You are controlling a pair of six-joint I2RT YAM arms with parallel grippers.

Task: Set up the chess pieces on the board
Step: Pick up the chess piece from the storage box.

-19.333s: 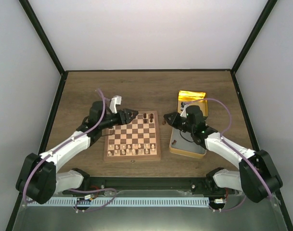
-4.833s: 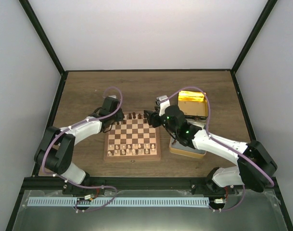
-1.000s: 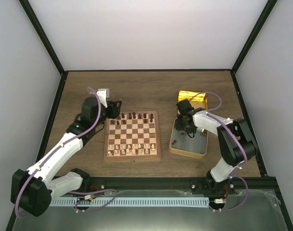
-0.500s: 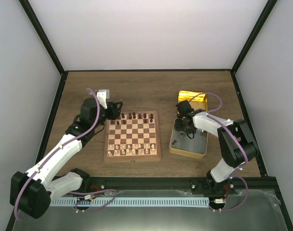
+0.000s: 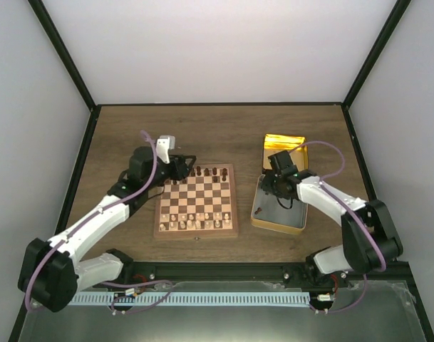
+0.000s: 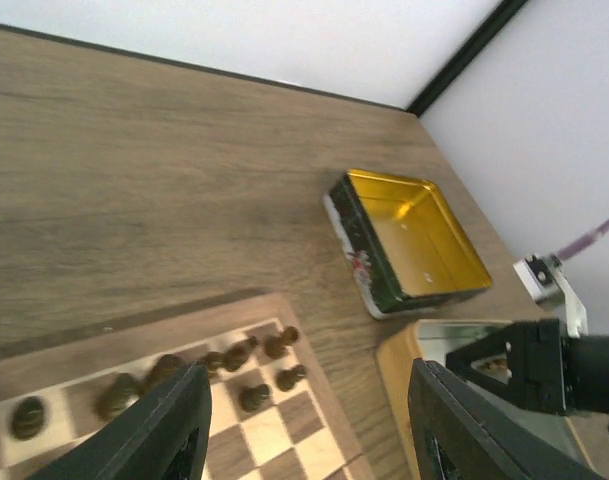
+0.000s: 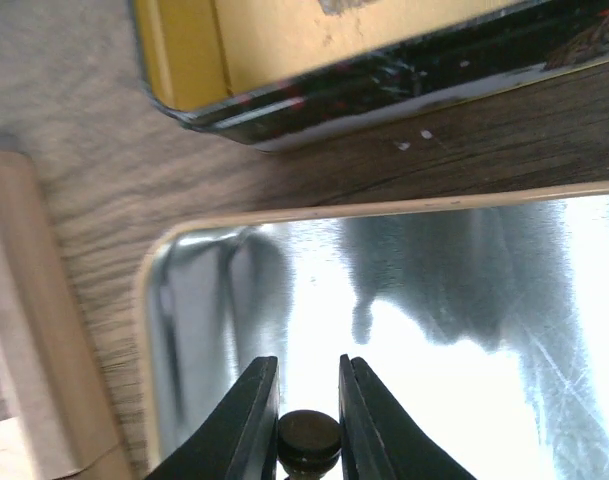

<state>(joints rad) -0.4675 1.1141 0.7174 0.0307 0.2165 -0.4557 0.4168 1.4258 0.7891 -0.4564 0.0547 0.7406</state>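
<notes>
My right hand pinches a dark chess piece above the tin tray toward the bench's right edge, ready for the board; my half-open, empty left hand has swung over its far row.

Board sits centre-left of the frame on the wooden table. Dark chess pieces line its upper edge; pale pieces fill the two lower rows. Left gripper is over the board's upper left corner. Right gripper points down over the upper left of the silver tray. Gold tin lies open just above the tray. Right jaws pinch a dark chess piece; left jaws are half-open and empty.
</notes>
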